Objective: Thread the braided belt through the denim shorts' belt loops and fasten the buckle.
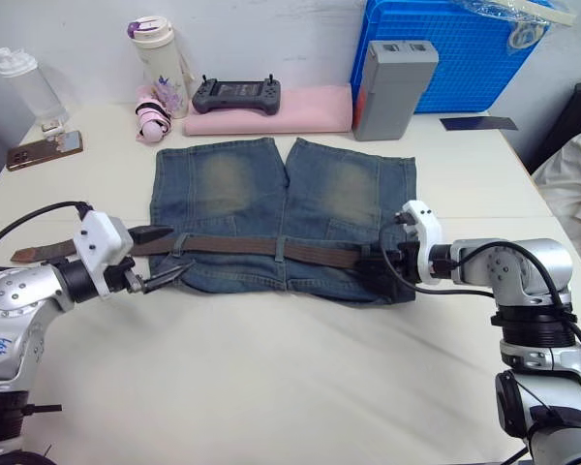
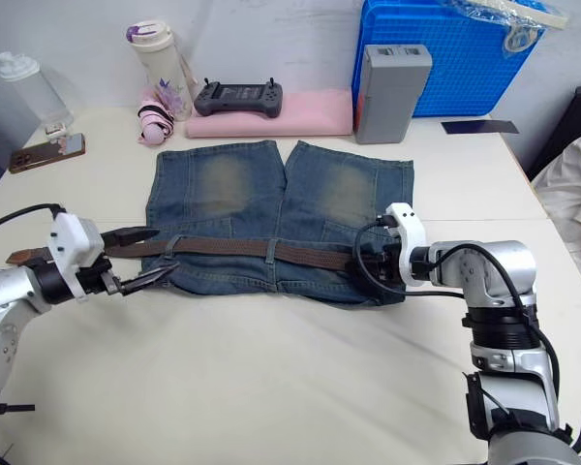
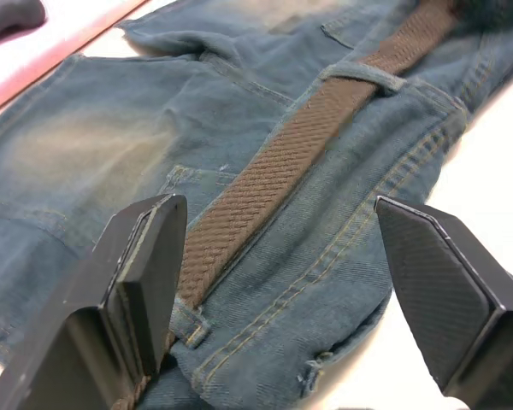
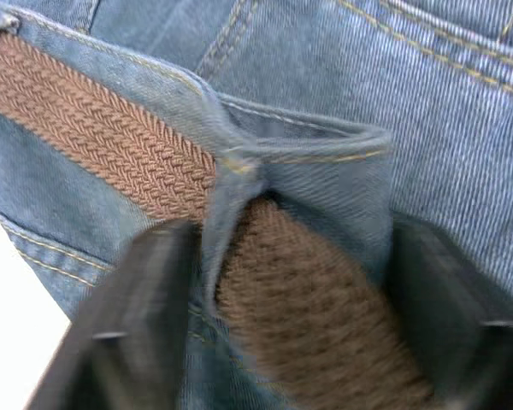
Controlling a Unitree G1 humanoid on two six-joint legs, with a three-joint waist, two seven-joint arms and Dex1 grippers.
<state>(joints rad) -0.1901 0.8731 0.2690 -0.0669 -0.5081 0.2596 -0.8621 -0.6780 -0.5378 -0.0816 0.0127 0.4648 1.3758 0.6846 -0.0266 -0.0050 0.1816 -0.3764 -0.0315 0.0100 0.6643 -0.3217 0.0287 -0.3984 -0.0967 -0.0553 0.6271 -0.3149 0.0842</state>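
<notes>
The denim shorts lie flat mid-table, waistband toward me. The braided belt runs along the waistband under the belt loops, and its left end trails onto the table. My left gripper stands open at the shorts' left waist corner, its fingers on either side of the belt and not closed on it. My right gripper is open at the right end of the waistband, with the belt and a belt loop between its fingers. The buckle is hidden.
Behind the shorts lie a pink pad with a game controller, a grey box, a blue crate and a tumbler. A phone and a bottle sit far left. A person's sleeve shows at right.
</notes>
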